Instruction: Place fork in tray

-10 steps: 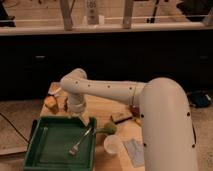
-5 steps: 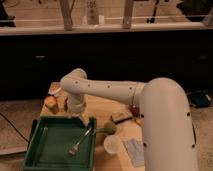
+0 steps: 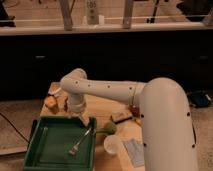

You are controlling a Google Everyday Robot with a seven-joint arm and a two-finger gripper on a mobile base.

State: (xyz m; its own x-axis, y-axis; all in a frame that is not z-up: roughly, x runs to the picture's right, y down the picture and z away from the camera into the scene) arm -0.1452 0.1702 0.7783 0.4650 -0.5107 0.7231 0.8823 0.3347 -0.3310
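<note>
The dark-green tray [image 3: 47, 150] sits on the wooden table at the lower left. The silver-grey fork [image 3: 81, 141] lies inside the tray near its right rim, handle toward the upper right and tines toward the lower left. My gripper [image 3: 79, 118] hangs from the white arm just above the tray's far right corner, close over the fork's handle end.
A small white cup [image 3: 113, 145] stands right of the tray, with a green object [image 3: 107, 128] beside it. A grey cloth [image 3: 134, 151] lies to the right. Yellow-brown items [image 3: 51, 102] sit behind the tray. A dark counter runs behind.
</note>
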